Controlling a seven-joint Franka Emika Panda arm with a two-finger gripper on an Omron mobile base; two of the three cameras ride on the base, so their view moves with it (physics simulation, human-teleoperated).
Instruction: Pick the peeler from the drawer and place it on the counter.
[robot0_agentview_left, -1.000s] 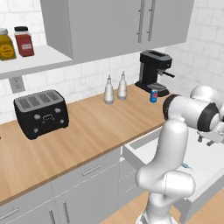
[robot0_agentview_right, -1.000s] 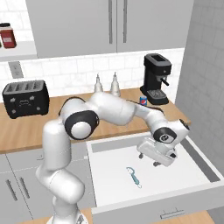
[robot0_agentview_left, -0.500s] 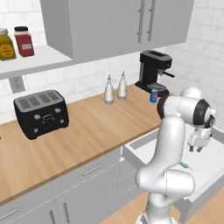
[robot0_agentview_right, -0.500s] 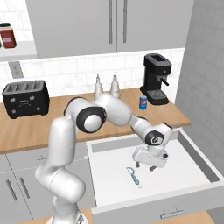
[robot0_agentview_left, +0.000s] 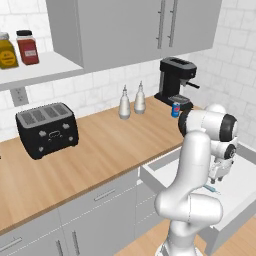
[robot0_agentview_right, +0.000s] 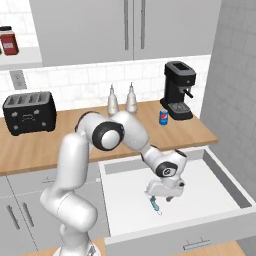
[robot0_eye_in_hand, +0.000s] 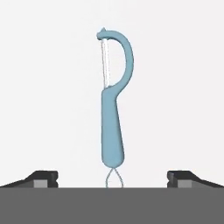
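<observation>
The peeler (robot0_agentview_right: 155, 205) lies flat on the white floor of the open drawer (robot0_agentview_right: 205, 192), with its light blue handle pointing at the hand and its curved head away. In the hand view the peeler (robot0_eye_in_hand: 112, 131) runs up the middle, and its wire loop sits between the two fingertips. My gripper (robot0_agentview_right: 159, 196) hovers just above the peeler, open, with the fingers wide apart on either side of the handle end and not touching it. From the left base camera the gripper (robot0_agentview_left: 218, 177) hangs over the peeler (robot0_agentview_left: 211, 189). The wooden counter (robot0_agentview_left: 110, 145) runs behind the drawer.
On the counter stand a black toaster (robot0_agentview_left: 47, 130), two shaker bottles (robot0_agentview_left: 132, 101), a black coffee machine (robot0_agentview_right: 179, 90) and a small blue can (robot0_agentview_right: 163, 117). A wall shelf (robot0_agentview_left: 35, 67) carries jars, grey cabinets hang overhead, and a grey wall (robot0_agentview_right: 235, 100) closes the right side.
The hand has swung across the drawer toward the peeler and come lower, from well to one side to directly over it. The peeler has not moved.
</observation>
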